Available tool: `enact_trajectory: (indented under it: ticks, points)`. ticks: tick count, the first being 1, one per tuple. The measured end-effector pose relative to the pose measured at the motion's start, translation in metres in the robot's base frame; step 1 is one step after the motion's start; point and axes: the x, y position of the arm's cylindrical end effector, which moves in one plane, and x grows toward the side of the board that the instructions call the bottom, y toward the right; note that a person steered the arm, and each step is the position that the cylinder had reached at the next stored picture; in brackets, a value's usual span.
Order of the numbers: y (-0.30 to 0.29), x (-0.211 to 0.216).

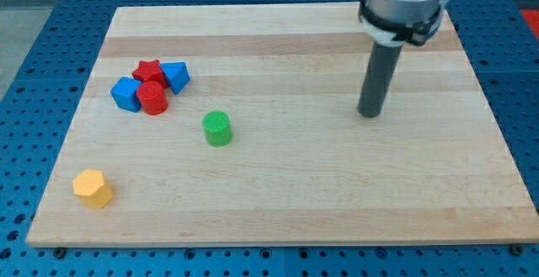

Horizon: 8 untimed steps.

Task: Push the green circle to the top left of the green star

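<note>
Here, my tip rested on the wooden worktop in the right half of the frame, a little above the middle, with bare wood all round it. The arm carried no claw at all, only the straight dark rod, so nothing was opened, closed or held. The tip touched no block.

The green circle, a short upright cylinder, stood alone left of centre, well apart from the tip and slightly lower in the frame than it. No green star could be seen anywhere on the worktop.

Up and to the left of the green circle sat a tight cluster of four blocks. The red star lay at the top of it, the red cylinder just below that, a blue block pressed against the cylinder's left side, and another blue block just beside the star's right.

A yellow block, hexagonal as far as could be made out, stood by itself near the lower left corner, well away from everything else.
</note>
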Motion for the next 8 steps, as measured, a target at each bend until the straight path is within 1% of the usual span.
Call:
enact_trajectory:
  ticks: [1, 2, 4, 5, 6, 8]
  points:
    - [-0.033, 0.036]
    - [-0.075, 0.054]
    - [-0.173, 0.073]
    - [-0.213, 0.071]
    - [-0.224, 0.057]
    - [-0.211, 0.003]
